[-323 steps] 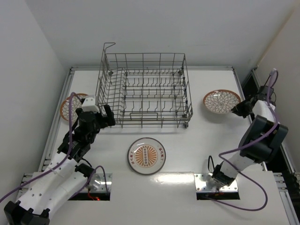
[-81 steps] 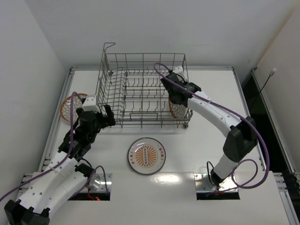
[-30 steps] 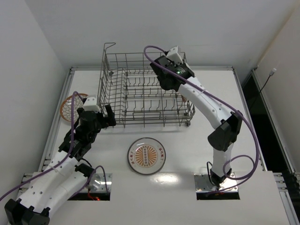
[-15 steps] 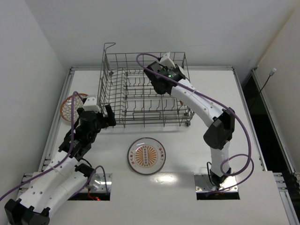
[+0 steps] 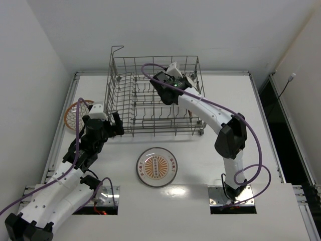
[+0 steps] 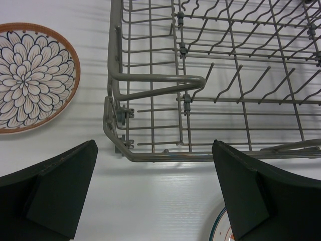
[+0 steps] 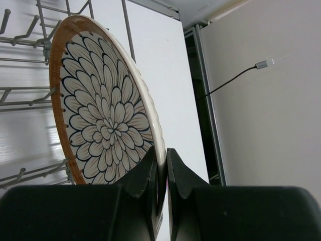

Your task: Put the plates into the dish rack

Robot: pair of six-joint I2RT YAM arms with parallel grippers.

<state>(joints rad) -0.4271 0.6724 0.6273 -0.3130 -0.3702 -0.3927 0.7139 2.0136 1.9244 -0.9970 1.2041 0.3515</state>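
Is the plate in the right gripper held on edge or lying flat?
On edge: the right gripper pinches the plate by its rim, patterned face turned sideways.

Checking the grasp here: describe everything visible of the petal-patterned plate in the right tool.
The round, ceramic-looking plate has a white face of dark-outlined petals radiating from its centre and a brown-orange rim. It stands on edge, tilted, its rim pinched by the shut right tool. Grey wire dish rack tines show behind; contact with them is unclear.
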